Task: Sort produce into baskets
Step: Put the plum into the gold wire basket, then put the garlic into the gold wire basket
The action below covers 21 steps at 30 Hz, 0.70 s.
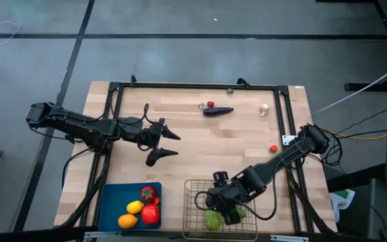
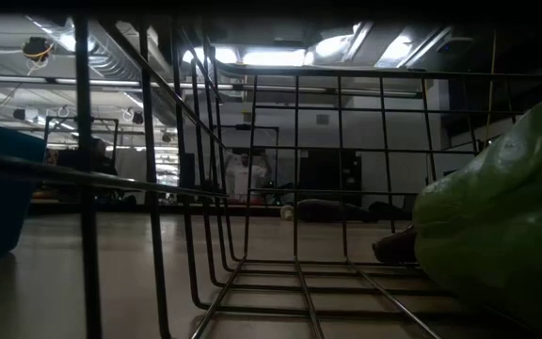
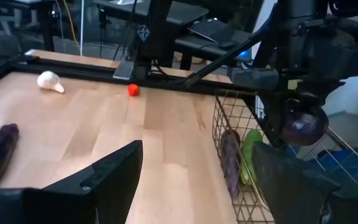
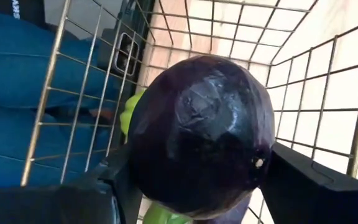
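My right claw (image 4: 191, 180) gripped a purple eggplant (image 4: 201, 134) over the wire basket (image 1: 197, 195); I needed to lower before letting go.

Round purple eggplant (image 4: 201, 134) held over wire basket (image 1: 195, 202); blue tray (image 1: 113, 202) holds 5 pieces of produce.

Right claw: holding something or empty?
Holding. The right claw grips a purple eggplant between its fingers, above the wire basket.
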{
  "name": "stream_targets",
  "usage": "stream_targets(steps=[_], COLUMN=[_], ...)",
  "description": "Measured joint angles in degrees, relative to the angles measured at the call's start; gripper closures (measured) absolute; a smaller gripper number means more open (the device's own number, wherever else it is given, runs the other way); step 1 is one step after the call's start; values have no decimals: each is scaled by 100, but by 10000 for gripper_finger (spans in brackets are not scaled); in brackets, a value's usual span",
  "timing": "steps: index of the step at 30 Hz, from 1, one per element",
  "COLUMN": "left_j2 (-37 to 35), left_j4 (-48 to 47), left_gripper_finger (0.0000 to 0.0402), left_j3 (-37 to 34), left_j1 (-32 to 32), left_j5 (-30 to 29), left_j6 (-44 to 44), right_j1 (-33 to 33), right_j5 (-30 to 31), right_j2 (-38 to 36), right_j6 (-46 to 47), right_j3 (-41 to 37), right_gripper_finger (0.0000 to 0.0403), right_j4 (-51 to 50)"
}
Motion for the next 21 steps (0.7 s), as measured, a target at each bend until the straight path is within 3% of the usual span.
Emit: stream_targets(steps=[6,15,21], left_j2=[0,0,0], left_j4=[-11,-23,-47], left_gripper_finger=[105,105,105], left_j3=[0,0,0], left_j1=[-3,-2,-2], left_j5=[0,-2,-2], left_j6=[-201,-221,-300], right_j1=[8,6,6], right_j5=[-147,-149,-149], right_j2=[0,0,0], right_j6=[-44,-22,-137], right_j3=[0,0,245], right_gripper_finger=[140,38,14], right_j4=[-26,-46,-491])
